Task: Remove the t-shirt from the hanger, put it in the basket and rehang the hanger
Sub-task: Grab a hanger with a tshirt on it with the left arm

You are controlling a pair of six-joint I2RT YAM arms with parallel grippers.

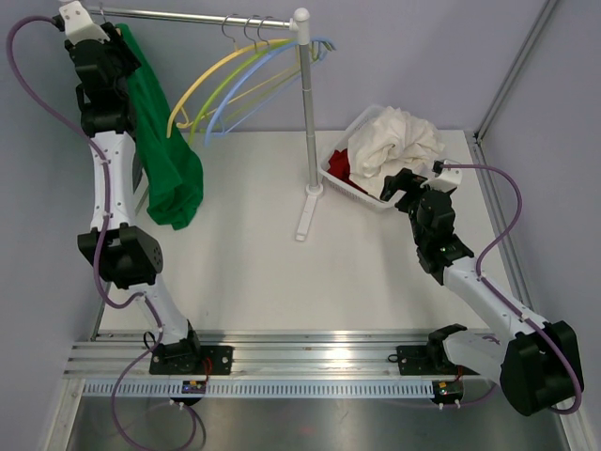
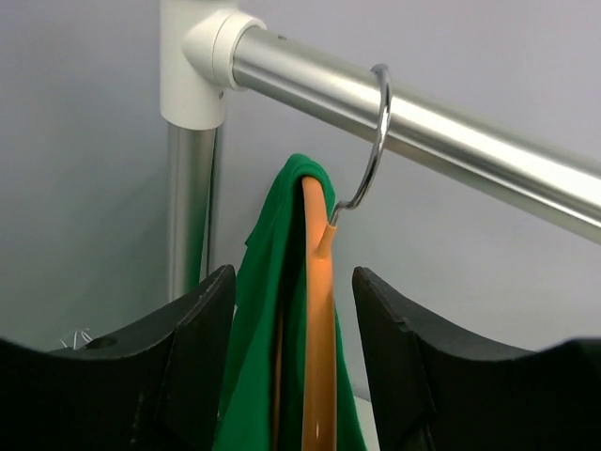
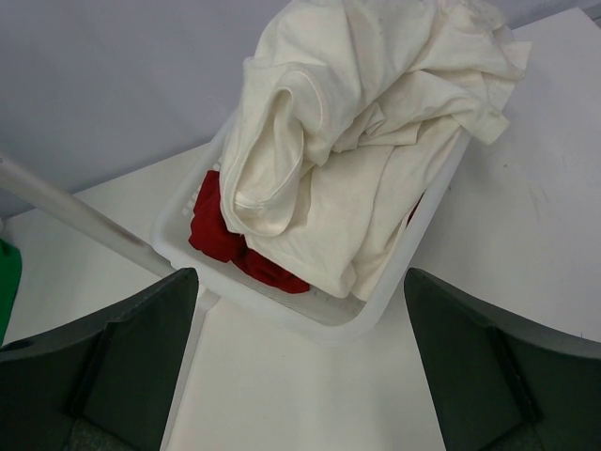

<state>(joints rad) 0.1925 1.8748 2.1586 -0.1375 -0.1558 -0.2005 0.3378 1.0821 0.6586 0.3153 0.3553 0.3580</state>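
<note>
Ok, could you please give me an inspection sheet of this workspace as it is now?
Surface: white table, rail stand on it.
Job's things: green t-shirt on orange hanger, hooked on rail.
Clutter: empty coloured hangers; basket holding white cloth and red cloth.
Grippers: left gripper open, astride t-shirt and hanger; right gripper open, above basket.
Cables: purple cable along each arm.
Surroundings: grey walls; metal frame along table's front edge.

Rail [image 2: 451, 132] and corner post [image 2: 188, 207] close above the left end effector [image 2: 293, 305]; open tabletop [image 1: 282, 282] between the two arms.
</note>
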